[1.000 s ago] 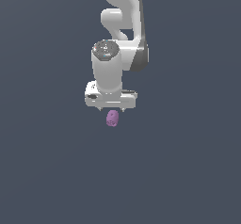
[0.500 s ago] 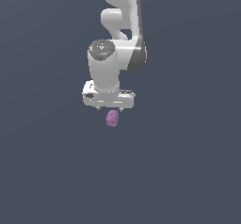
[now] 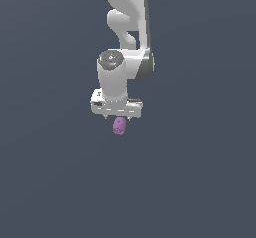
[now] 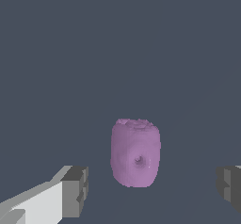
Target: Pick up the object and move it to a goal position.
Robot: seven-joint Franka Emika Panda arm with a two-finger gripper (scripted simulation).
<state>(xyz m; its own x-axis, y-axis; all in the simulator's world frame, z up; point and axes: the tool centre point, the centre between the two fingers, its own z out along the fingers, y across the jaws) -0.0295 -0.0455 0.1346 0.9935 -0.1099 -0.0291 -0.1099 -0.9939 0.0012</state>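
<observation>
The object (image 3: 119, 126) is a small purple-pink bumpy lump lying on the flat dark grey surface. In the exterior view it shows just under the white gripper (image 3: 119, 118), which points straight down over it. In the wrist view the object (image 4: 135, 152) lies between the two grey fingertips (image 4: 76, 190), nearer to this one than to the other. The gripper (image 4: 153, 188) is open wide and neither pad touches the lump. The gripper holds nothing.
The white arm (image 3: 127, 27) rises from the gripper to the top edge of the exterior view. The dark grey surface (image 3: 200, 182) spreads all around with no other object in sight.
The gripper has come down a little toward the object. The object has not moved.
</observation>
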